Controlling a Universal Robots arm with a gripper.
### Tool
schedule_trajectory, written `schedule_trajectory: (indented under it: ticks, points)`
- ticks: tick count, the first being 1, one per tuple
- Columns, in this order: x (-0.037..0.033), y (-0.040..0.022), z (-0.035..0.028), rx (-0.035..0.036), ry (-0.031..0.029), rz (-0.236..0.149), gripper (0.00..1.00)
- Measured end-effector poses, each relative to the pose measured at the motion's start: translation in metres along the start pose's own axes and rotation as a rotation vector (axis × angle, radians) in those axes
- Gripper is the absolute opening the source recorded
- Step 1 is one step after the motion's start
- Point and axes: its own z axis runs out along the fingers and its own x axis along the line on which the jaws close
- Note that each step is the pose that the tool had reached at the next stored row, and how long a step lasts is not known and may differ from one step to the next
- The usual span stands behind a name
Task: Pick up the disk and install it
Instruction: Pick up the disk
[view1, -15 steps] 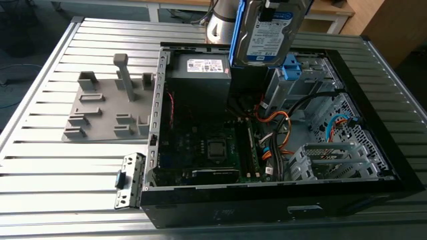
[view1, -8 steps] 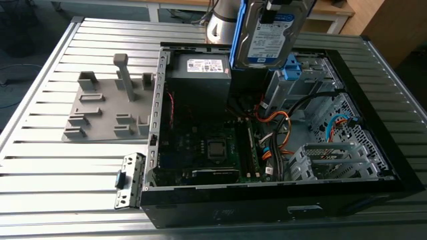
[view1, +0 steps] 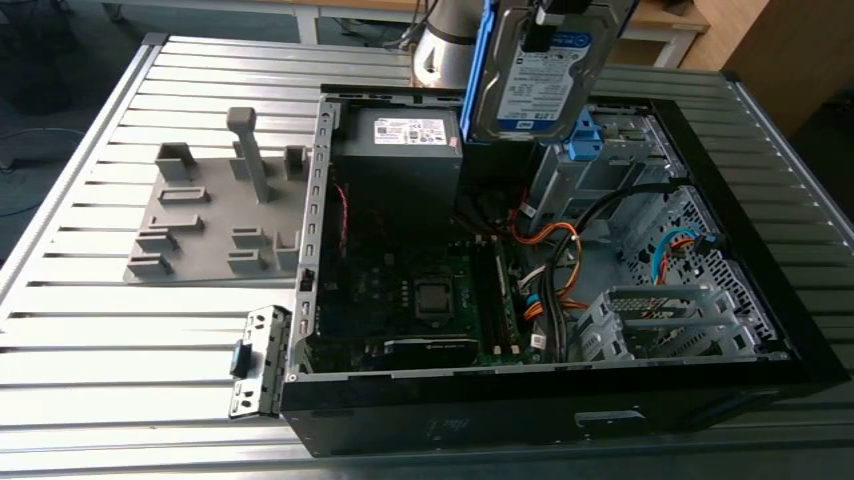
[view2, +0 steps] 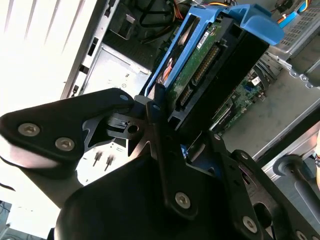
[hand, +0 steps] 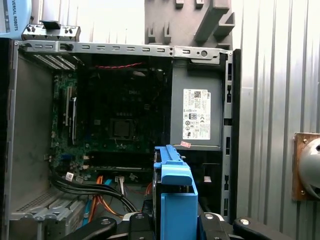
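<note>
The disk (view1: 541, 80), a silver hard drive with a white-and-blue label in a bright blue rail frame, hangs upright above the back of the open computer case (view1: 310, 250). My gripper (view1: 558, 18) is shut on its upper end. In the second wrist view the black fingers (view2: 152, 117) clamp the disk (view2: 200, 70) from both sides, its green circuit board and connector showing. In the first wrist view the blue frame (hand: 174, 195) points down at the case interior, near the grey power supply (hand: 196, 112).
Inside the case lie the motherboard (view1: 414, 290), orange and blue cables (view1: 554, 270), a metal drive cage (view1: 654, 320) and a blue bracket (view1: 583, 150) in the bay. A grey holder fixture (view1: 214, 220) stands on the slatted table at the exterior view's left.
</note>
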Motion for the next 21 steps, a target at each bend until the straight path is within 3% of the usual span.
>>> schedule_trajectory:
  ticks: [21]
  points:
    - [0.0187,-0.0021,-0.0001,-0.0002,0.0040,0.000,0.36]
